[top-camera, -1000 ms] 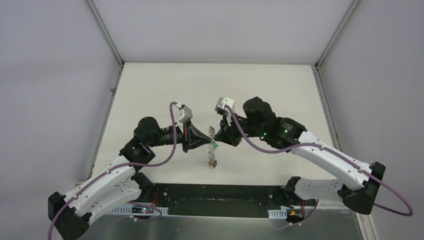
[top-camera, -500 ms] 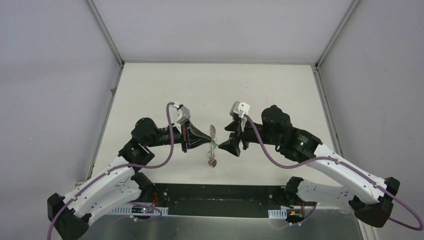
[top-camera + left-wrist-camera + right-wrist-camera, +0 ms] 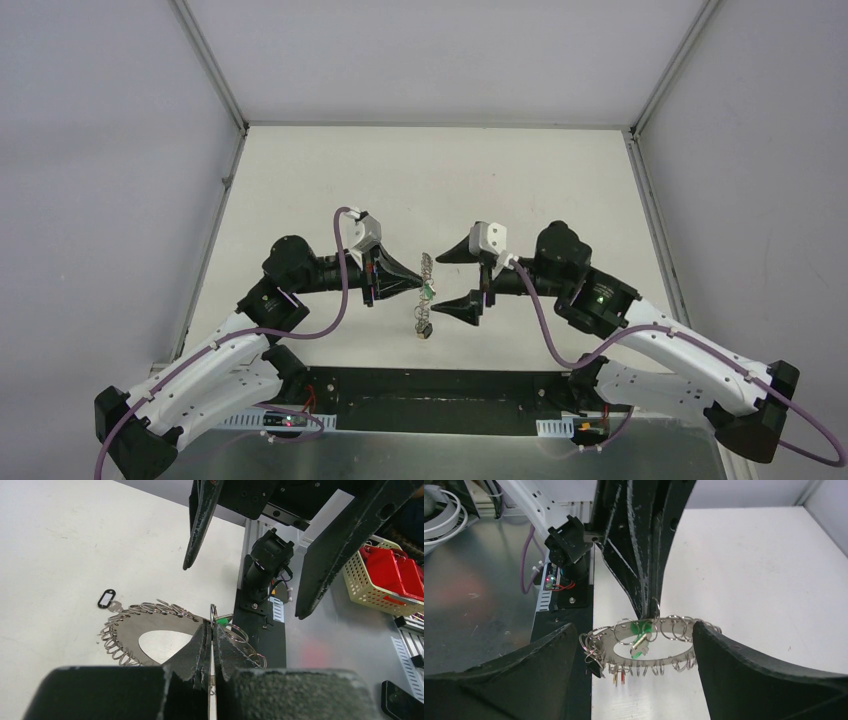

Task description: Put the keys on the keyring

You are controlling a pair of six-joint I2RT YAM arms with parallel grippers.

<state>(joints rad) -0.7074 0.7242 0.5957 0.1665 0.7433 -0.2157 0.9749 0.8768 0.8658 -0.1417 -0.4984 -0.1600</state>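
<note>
Right claw [image 3: 441, 281] has opened, backing off the keyring [image 3: 127, 636].

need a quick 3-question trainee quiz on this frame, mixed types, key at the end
1. True or false: the right gripper is clamped on the keyring.
2. Which gripper holds the keyring? A) left gripper B) right gripper C) neither
3. Fill in: the key hanging from the keyring right beside the left gripper's fingertips has a ___ tag.

Key
1. False: its jaws stand open, apart from the keyring.
2. A: the left gripper is shut on the keyring's edge.
3. Green: it is the green-tagged key.
</note>
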